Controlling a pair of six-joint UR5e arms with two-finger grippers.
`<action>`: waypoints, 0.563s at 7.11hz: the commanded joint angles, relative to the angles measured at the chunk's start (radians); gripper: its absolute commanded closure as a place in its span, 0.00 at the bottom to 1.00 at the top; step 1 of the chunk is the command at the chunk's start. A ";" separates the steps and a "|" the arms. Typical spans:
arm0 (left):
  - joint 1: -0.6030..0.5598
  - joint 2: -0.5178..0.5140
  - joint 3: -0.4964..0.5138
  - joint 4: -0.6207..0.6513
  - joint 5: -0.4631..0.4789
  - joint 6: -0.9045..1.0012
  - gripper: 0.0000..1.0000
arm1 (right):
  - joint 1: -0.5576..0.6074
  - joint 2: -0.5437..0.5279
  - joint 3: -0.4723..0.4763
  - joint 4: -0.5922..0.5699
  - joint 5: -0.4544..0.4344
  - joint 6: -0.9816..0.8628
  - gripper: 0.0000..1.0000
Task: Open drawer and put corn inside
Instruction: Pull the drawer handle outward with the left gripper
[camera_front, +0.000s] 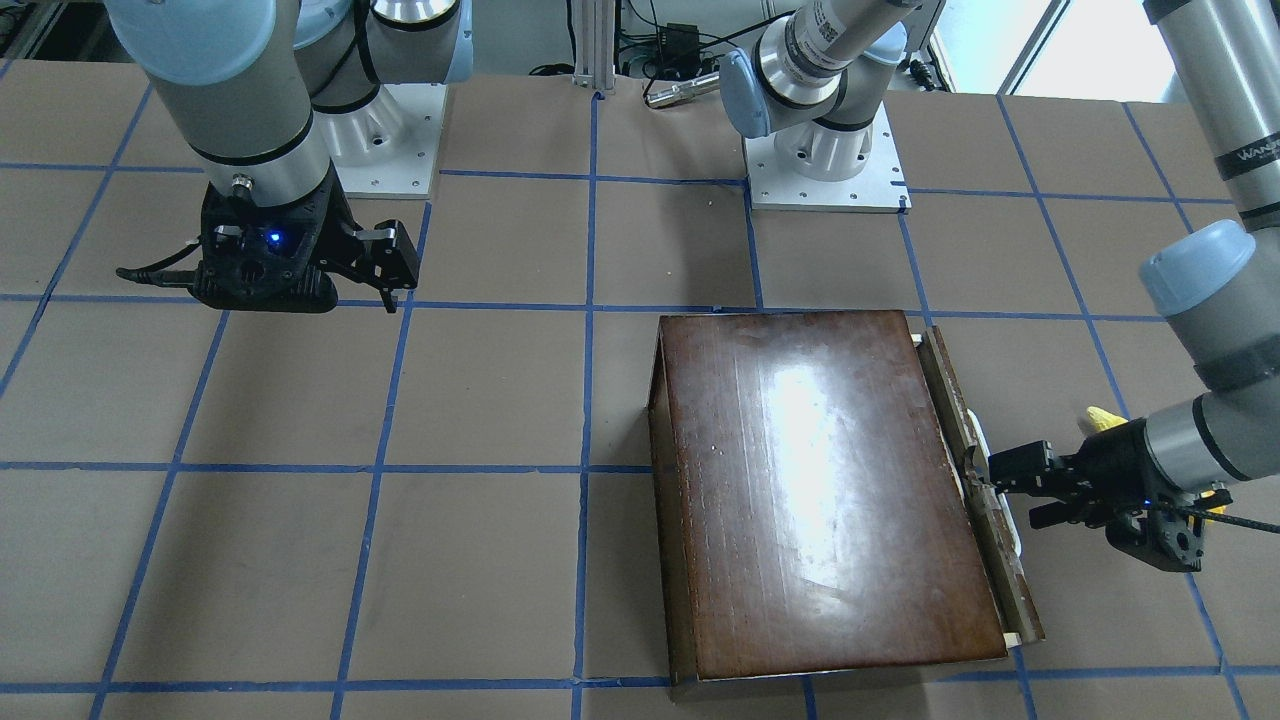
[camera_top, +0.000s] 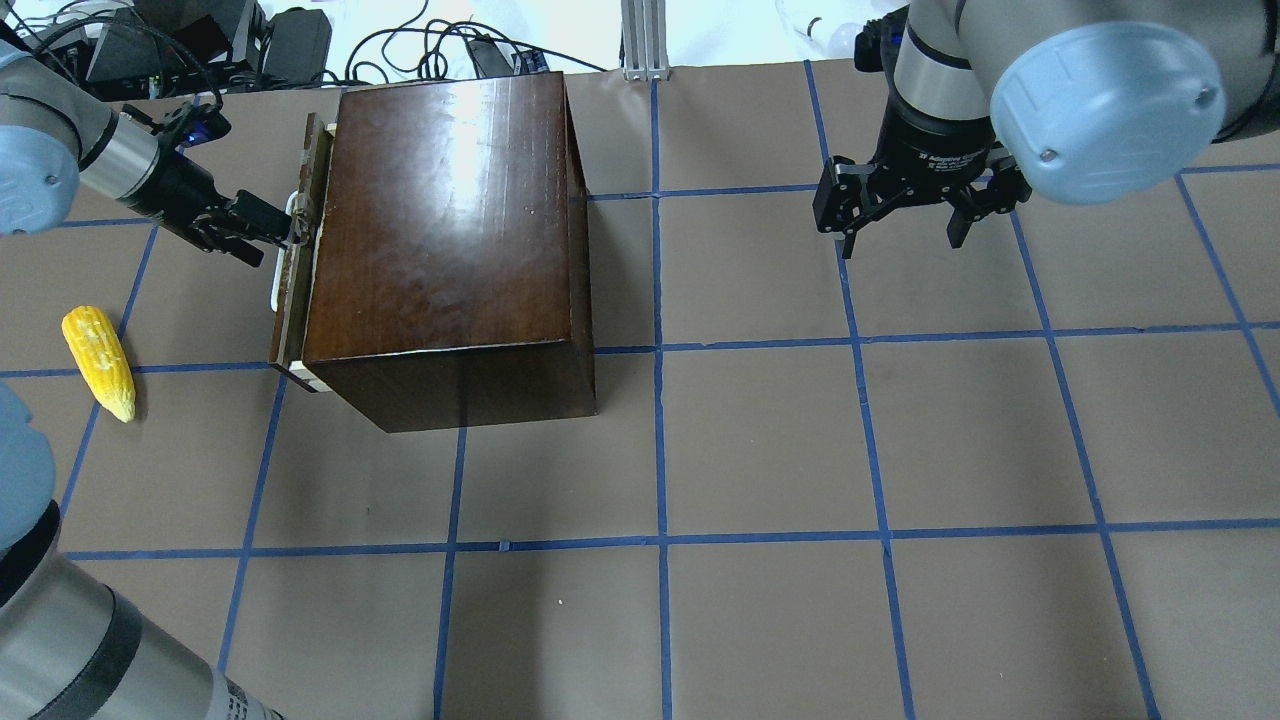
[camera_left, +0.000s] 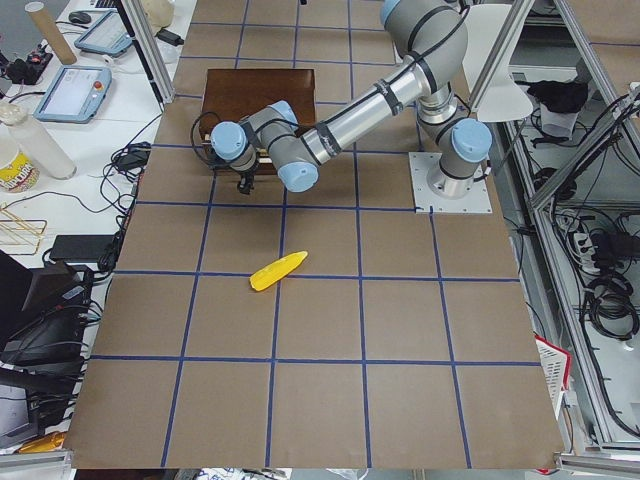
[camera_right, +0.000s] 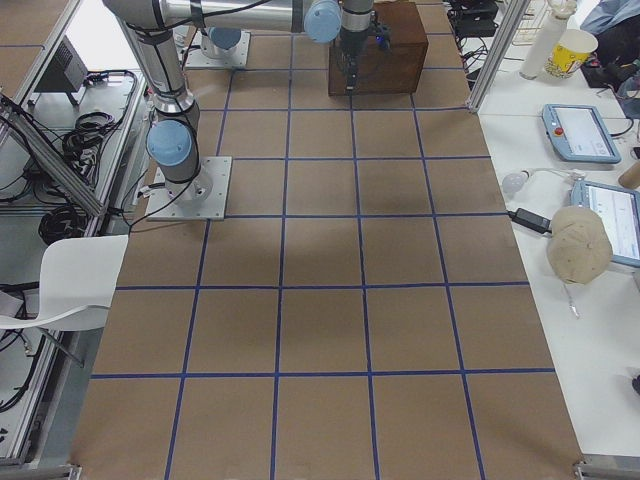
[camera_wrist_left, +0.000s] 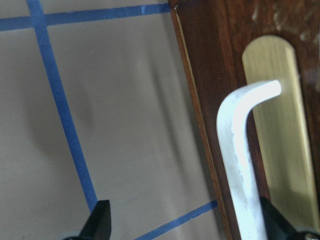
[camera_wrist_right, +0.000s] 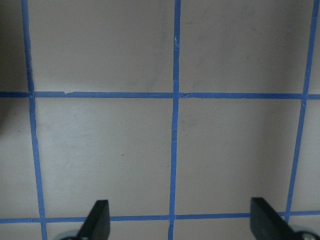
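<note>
At the handle side of the box (camera_top: 440, 220), the left gripper (camera_top: 277, 238) is found spread wide, with the whitish handle (camera_wrist_left: 235, 150) of the drawer (camera_top: 293, 290) between its fingers. A thin pale strip is noted between drawer front and box. The corn (camera_top: 98, 362) is recorded on the table (camera_top: 760, 440), well apart from the box on that side. The right gripper (camera_top: 900, 240) is held spread beyond the box's opposite side.

Front-facing, the left arm (camera_front: 1185, 440) hides most of the corn (camera_front: 1101, 418).
</note>
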 joint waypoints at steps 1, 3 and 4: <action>0.014 -0.007 0.013 -0.002 0.015 0.038 0.00 | 0.000 -0.001 0.000 0.001 0.000 0.000 0.00; 0.038 -0.016 0.019 -0.002 0.015 0.061 0.00 | 0.000 0.000 0.000 -0.001 0.000 0.000 0.00; 0.038 -0.018 0.031 -0.003 0.017 0.063 0.00 | 0.000 0.000 0.000 0.001 0.000 0.000 0.00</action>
